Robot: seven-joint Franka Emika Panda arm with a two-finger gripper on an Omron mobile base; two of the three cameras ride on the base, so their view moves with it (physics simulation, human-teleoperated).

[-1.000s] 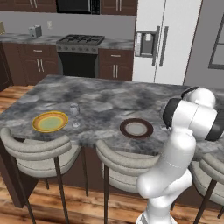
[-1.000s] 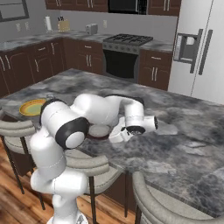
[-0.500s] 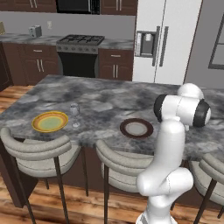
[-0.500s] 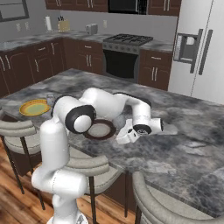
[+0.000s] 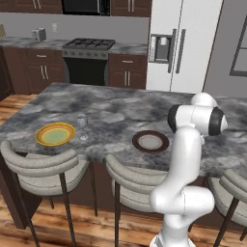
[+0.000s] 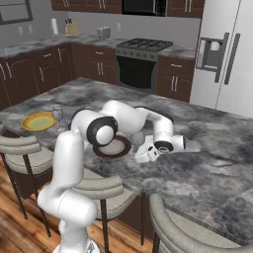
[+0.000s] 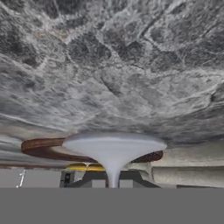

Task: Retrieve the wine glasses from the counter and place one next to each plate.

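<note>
At centre frame of the right base view the pincer [image 6: 143, 156] sits low over the grey worktop [image 6: 217, 173], closed on the stem of a wine glass [image 7: 113, 151] just right of the brown-rimmed plate [image 6: 116, 148]. The other wine glass [image 5: 82, 123] stands at left, just beside the yellow plate [image 5: 55, 134].

stove [image 5: 89, 46] back wall | fridge [image 5: 185, 43] right of it | stools [image 5: 41, 164] at island | toaster [image 6: 103, 32]

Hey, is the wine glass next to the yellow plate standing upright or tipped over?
Upright. In the left base view the wine glass has its bowl above stem and foot, standing on the counter just right of the yellow plate.
</note>
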